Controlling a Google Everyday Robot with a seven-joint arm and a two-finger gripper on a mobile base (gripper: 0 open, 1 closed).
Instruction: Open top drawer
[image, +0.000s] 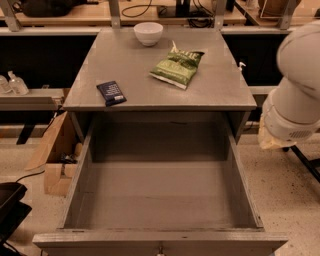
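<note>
The top drawer (160, 200) stands pulled far out below the grey cabinet top (150, 85). Its deep grey box is open to view and holds nothing. Its front edge (160, 239) runs along the bottom of the view, with a bit of the small metal knob (160, 250) showing at the bottom edge. My white arm (295, 95) is at the right edge, to the right of the drawer and apart from it. My gripper is in view.
On the cabinet top lie a white bowl (148, 33), a green chip bag (178, 66) and a dark blue packet (111, 93). Cardboard boxes (52, 157) stand on the floor at the left. A shelf with bottles (12, 82) is at the far left.
</note>
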